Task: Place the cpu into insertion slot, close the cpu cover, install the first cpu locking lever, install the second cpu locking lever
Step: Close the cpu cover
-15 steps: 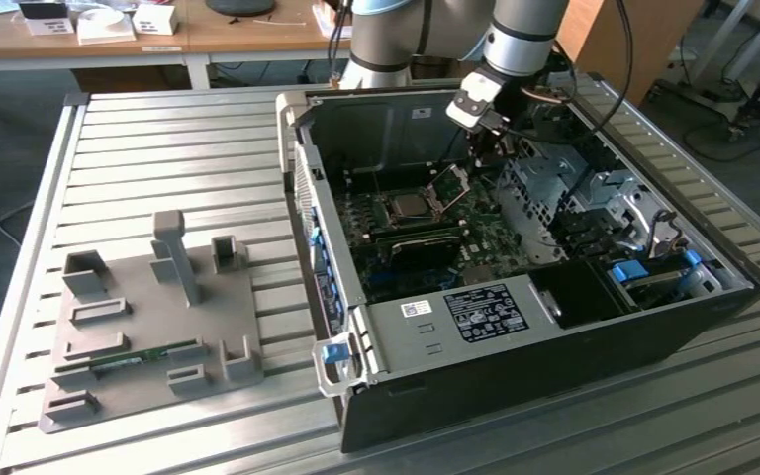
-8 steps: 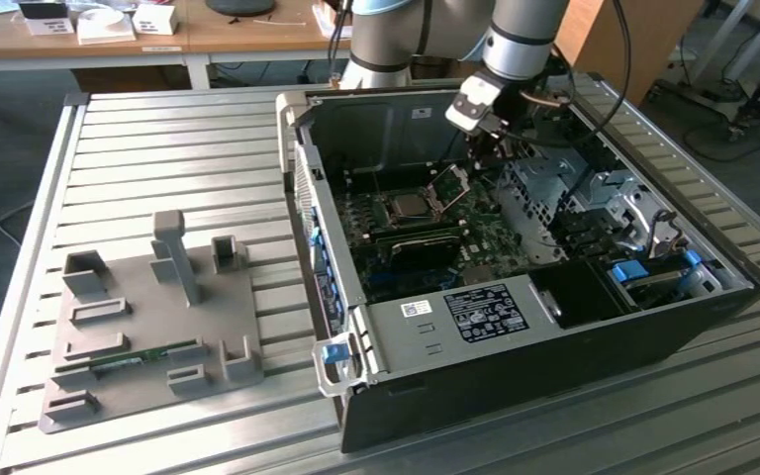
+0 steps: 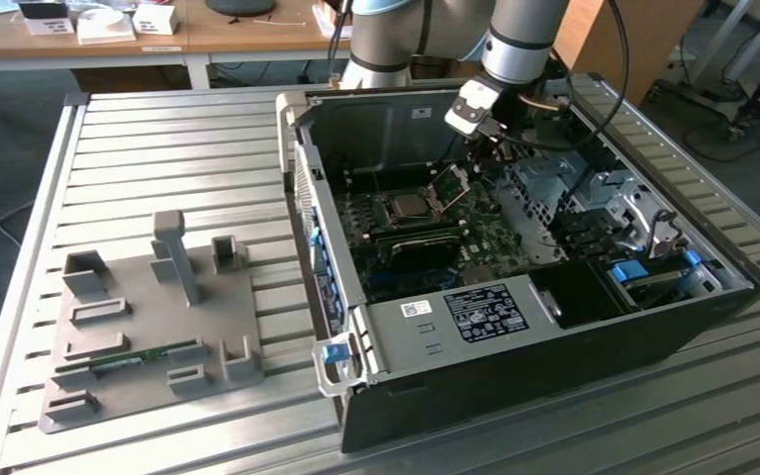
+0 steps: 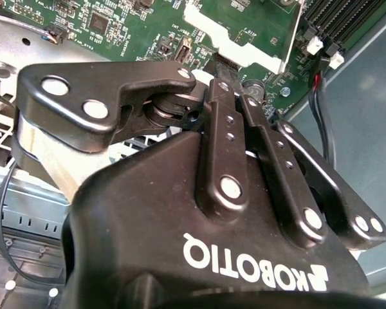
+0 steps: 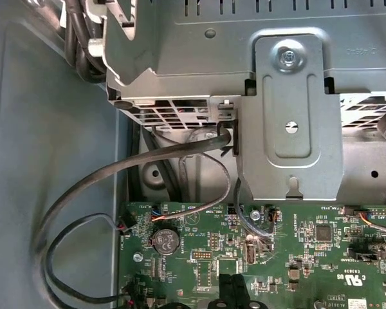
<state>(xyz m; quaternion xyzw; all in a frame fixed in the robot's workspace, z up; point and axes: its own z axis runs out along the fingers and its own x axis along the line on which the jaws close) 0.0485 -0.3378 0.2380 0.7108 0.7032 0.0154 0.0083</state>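
The arm reaches down into the open computer case (image 3: pixel 525 386), which lies on the slatted metal surface (image 3: pixel 155 139). In the exterior view the end effector (image 3: pixel 490 150) hangs near the case's 12 o'clock wall, at about 1 o'clock from the insertion slot (image 3: pixel 386 210).

The cpu (image 3: pixel 411 207) sits flat inside that slot, square to its metal rim. The cpu cover (image 3: pixel 450 188) is up on its hinge, standing steeply at the slot's 2 o'clock edge, with the end effector just above its raised end.

In the second wrist view the end effector (image 4: pixel 225 67) has its fingers (image 4: pixel 226 109) drawn together with no gap showing. Their tips meet the silvery edge of the cpu cover (image 4: pixel 257 56). They do not pinch that edge.

The first wrist view shows the green motherboard (image 5: pixel 276 257), a round coin cell (image 5: pixel 163 241), looping black cables (image 5: pixel 83 193) and a grey metal bracket (image 5: pixel 289 116).

On the surface at 9 o'clock from the case lies a grey fixture plate (image 3: pixel 155 297) with upright posts.
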